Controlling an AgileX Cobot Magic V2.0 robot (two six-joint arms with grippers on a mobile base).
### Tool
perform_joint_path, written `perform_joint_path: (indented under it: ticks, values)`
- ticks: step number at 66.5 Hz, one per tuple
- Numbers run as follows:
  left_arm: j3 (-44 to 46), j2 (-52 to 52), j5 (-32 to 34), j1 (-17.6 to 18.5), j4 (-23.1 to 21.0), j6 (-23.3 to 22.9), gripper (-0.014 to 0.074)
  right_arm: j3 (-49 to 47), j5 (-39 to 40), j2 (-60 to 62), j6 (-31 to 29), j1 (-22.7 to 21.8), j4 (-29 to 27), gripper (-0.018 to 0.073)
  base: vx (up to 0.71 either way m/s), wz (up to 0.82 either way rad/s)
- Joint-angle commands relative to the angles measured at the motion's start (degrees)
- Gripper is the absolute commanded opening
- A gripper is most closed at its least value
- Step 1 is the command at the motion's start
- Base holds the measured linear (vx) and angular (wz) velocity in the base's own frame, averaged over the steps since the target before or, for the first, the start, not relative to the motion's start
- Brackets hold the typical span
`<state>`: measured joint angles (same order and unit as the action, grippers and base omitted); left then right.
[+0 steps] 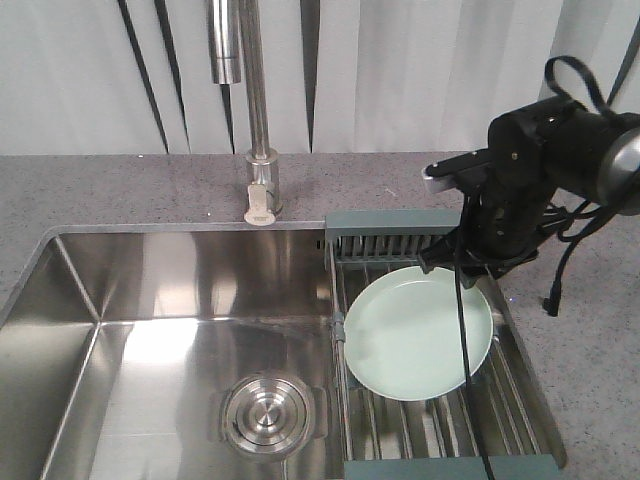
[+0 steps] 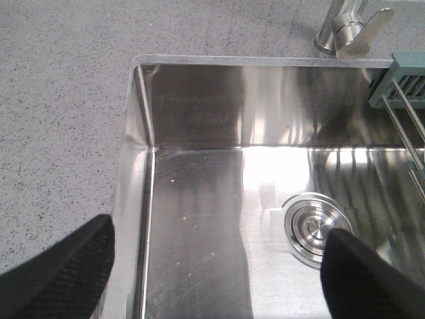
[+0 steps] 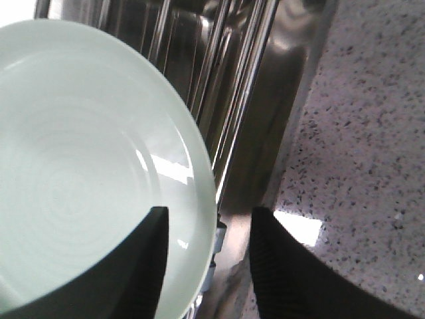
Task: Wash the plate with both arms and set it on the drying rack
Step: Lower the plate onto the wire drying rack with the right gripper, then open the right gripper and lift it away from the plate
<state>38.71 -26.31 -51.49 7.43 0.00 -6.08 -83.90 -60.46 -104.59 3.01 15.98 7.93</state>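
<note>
The left fingers (image 2: 60, 272) hang above the steel sink (image 2: 199, 199), spread wide apart with nothing between them. Below them is the bare sink floor. The round drain (image 2: 315, 226) shows just beside the right-hand one.

In the front view the drain (image 1: 268, 412) sits in the near part of the sink floor. To its right the drying rack (image 1: 400, 425) spans the right end of the sink. Its thin bars run near to far between grey-green end pieces.

The plate (image 1: 418, 330) lies face up on those bars, nearer the far end piece than the near one. Its left rim reaches the rack's left edge.

The right arm (image 1: 530, 160) comes in from the far right and bends down over the plate's far rim. In the wrist view the right fingers (image 3: 292, 279) stand apart. One is over the inside of the plate (image 3: 80, 166) and the other is outside it, with the rim in the gap. Whether either touches the rim cannot be told.

Farther back, the faucet (image 1: 258, 120) stands on the speckled grey bench (image 1: 120, 190) behind the sink.
</note>
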Motion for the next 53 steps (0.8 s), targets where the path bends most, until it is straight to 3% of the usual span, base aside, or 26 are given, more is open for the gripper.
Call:
perform_joint_path:
  ticks: [1,11,19,31,43,53]
  values:
    - [1.39,-0.3,3.6,0.22,0.0,-0.48,0.0585,1.37,3.4,8.2,-1.59,-0.12,-2.56,0.0309,0.0,0.0]
    - [1.39,-0.3,3.6,0.22,0.0,-0.48,0.0585,13.4,14.25,19.59,-3.33,-0.12,-7.93,0.0309,0.0,0.0]
    - [1.39,-0.3,3.6,0.22,0.0,-0.48,0.0585,22.49,18.73,29.56,-3.33,-0.12,-8.7,0.0309,0.0,0.0]
    - [1.39,-0.3,3.6,0.22,0.0,-0.48,0.0585,32.24,19.27,43.05,-1.19,-0.18,-7.93,0.0309,0.0,0.0]
    - [1.39,-0.3,3.6,0.22,0.0,-0.48,0.0585,38.7,18.68,53.3,6.94,-0.18,-0.95,0.0309,0.0,0.0]
    - [1.39,-0.3,3.6,0.22,0.0,-0.48,0.0585,41.08,17.58,59.1,7.13,-0.22,-1.58,0.0309,0.0,0.0]
